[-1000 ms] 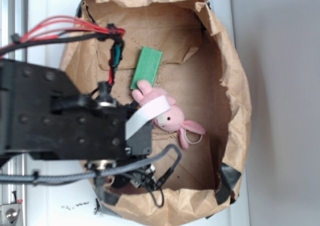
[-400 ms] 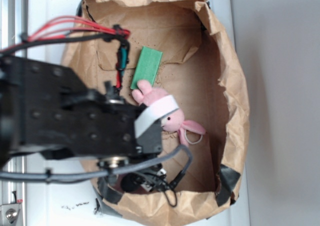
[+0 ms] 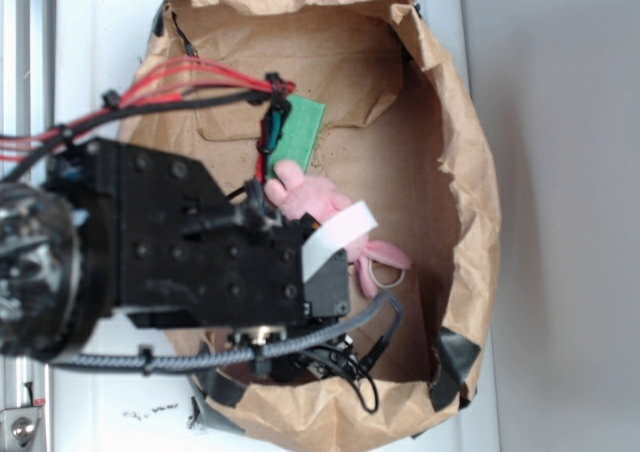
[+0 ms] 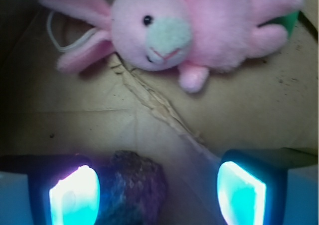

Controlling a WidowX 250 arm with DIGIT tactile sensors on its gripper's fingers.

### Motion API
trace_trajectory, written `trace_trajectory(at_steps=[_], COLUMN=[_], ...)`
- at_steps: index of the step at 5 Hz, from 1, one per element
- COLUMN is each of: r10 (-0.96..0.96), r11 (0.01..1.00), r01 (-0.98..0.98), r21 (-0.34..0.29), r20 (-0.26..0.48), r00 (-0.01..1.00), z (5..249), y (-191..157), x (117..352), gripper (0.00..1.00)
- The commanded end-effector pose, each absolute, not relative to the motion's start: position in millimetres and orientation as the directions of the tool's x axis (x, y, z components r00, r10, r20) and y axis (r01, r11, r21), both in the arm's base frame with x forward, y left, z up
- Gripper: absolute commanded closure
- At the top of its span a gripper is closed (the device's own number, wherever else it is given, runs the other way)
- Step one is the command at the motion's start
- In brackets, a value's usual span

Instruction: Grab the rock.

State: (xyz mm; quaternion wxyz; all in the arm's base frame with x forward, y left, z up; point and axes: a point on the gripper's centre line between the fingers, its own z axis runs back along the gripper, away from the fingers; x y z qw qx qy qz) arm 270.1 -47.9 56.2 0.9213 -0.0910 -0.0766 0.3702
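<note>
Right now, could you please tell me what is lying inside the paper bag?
A pink plush bunny, a green block behind it, and the rock between the open claw fingers. The arm hides the bag's lower floor in the exterior view.

Black boxy arm [image 3: 200,242] studded with screws, red wires [image 3: 190,72], a braided grey cable [image 3: 180,357], white strip [image 3: 335,234]; pincer [image 4: 157,195] pads glow cyan.
</note>
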Motion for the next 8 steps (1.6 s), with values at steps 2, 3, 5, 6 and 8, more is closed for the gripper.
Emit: trace_trajectory(at_steps=[2, 3, 5, 6, 8], r10=[0.688, 0.689, 0.668, 0.658, 0.626], r11=[0.682, 0.680, 0.708, 0.724, 0.770], r01=[-0.610, -0.613, -0.597, -0.594, -0.581], r21=[-0.404, -0.402, -0.377, -0.352, -0.262], r20=[0.071, 0.063, 0.084, 0.092, 0.137], r00=[0.722, 0.722, 0.739, 0.747, 0.768], z=[79.6, 89.5, 78.0, 65.9, 26.3], y=[-49.7, -49.0, -62.6, -68.9, -72.5], x=[269.5, 272.0, 272.5, 273.6, 268.2], gripper=[0.00, 0.00, 0.00, 0.00, 0.00])
